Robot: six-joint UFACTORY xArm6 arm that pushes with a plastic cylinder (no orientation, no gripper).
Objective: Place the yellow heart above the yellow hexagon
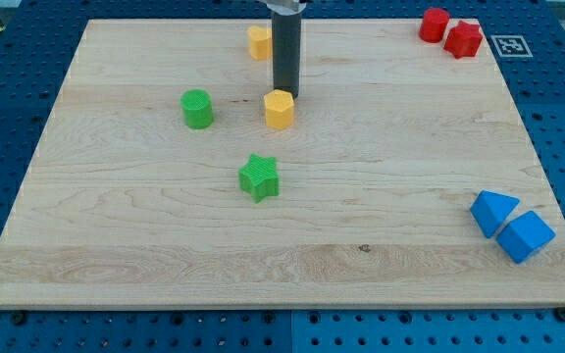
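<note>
Two yellow blocks lie near the view's top centre. One yellow block (258,42), which may be the heart, sits near the board's top edge, with its right side hidden behind my rod. The other yellow block (279,110), which looks like the hexagon, lies below it. My tip (284,95) stands just above this lower block's top edge, touching or nearly touching it. It is below and to the right of the upper yellow block.
A green cylinder (197,108) lies left of the lower yellow block, and a green star (259,177) lies below it. Two red blocks (435,24) (464,38) sit at the top right. Two blue blocks (493,212) (526,235) sit at the lower right, near the edge of the wooden board (116,265).
</note>
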